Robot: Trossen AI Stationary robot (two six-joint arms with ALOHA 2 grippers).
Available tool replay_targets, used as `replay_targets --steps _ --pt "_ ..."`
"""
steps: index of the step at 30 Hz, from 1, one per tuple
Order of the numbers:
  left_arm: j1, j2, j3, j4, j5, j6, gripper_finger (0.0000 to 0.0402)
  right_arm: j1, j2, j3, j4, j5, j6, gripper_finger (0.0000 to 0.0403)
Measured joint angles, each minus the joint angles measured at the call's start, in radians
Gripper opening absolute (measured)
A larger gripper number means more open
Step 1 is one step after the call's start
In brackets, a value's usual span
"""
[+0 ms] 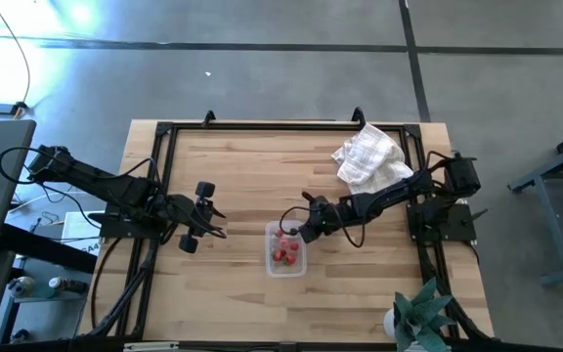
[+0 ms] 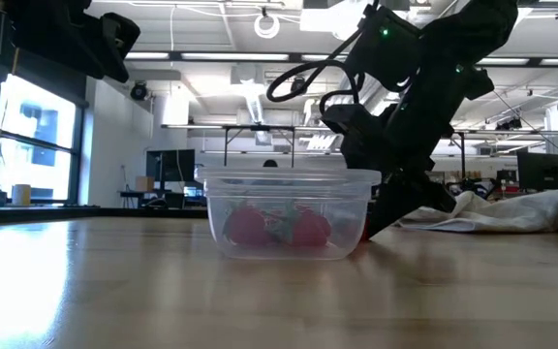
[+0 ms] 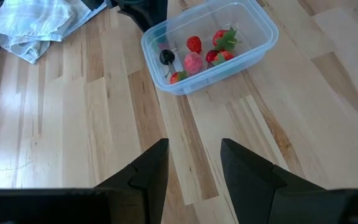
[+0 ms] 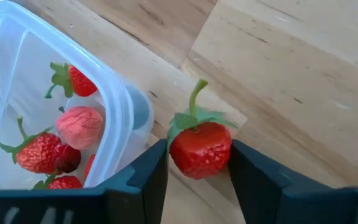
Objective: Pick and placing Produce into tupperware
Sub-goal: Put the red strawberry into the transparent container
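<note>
The clear tupperware (image 1: 286, 251) stands on the wooden table near its middle and shows in the left wrist view (image 3: 210, 43) and the low view (image 2: 289, 213). Several red produce pieces (image 3: 194, 56) lie in it, some with green tops and one dark (image 3: 166, 57). My right gripper (image 4: 197, 158) is just outside the container's far right corner (image 1: 306, 232), reaching down near the table (image 2: 381, 218), and is shut on one more strawberry (image 4: 201, 148). My left gripper (image 3: 194, 165) is open, left of the container (image 1: 203, 220), above bare wood. My right gripper pinches the strawberry's red body (image 4: 191, 155) between its two fingers (image 4: 151, 180), one on each side. The green top and stem (image 4: 194, 106) point away from the gripper. The fingers come slanting down from the table's right side. I cannot tell whether the berry touches the wood.
A crumpled white checked cloth (image 1: 369, 158) lies near the table's far right corner. A potted green plant (image 1: 420, 318) stands at the near right edge. A black frame (image 1: 262, 125) borders the tabletop. Bare wood lies between my left gripper and the container.
</note>
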Motion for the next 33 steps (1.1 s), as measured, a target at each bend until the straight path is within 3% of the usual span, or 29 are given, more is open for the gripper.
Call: replay_targets --steps 19,26,33 --pt "0.0 0.0 0.0 0.0 0.0 0.0 0.0136 -0.004 -0.043 -0.004 -0.022 0.005 -0.037 0.0142" --pt "0.0 0.0 0.0 0.0 0.0 0.0 0.0136 -0.003 -0.126 -0.005 -0.148 0.002 -0.045 0.0142" --pt "0.0 0.0 0.0 0.0 0.0 0.0 0.0136 0.006 -0.259 -0.005 -0.161 -0.004 -0.061 0.0142"
